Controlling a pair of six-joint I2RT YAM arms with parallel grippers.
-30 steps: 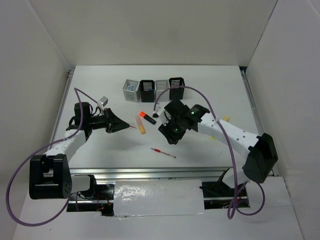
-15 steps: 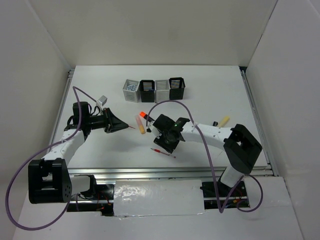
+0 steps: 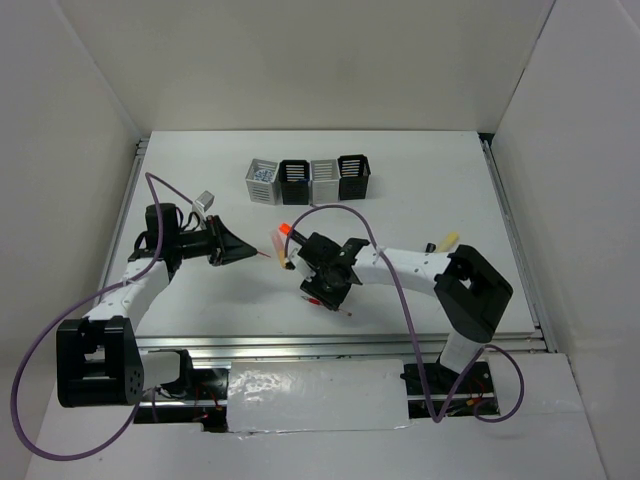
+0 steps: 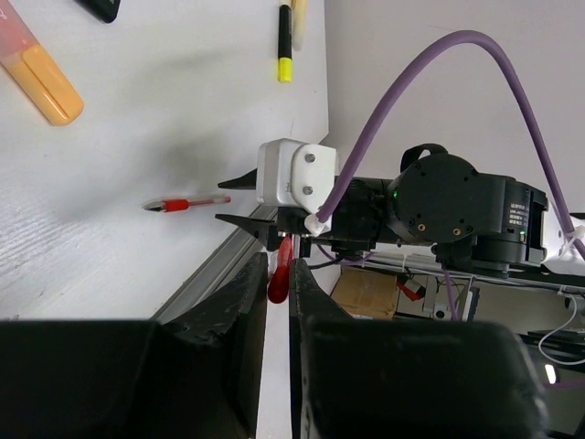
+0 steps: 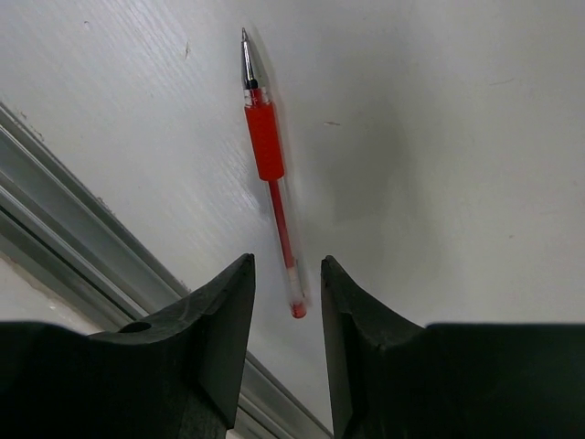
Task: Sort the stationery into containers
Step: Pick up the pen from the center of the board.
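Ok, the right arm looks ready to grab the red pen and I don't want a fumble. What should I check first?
1. Red pen flat on the table, nothing touching it: ok.
2. Right gripper fingers open, one on each side of the pen: ok.
3. Grip centred along the pen: not ok, the fingers straddle its rear end.
4. Fingers low enough to close on it: cannot tell.
5. Left gripper clear of the pick, shut on a thin red item: ok.
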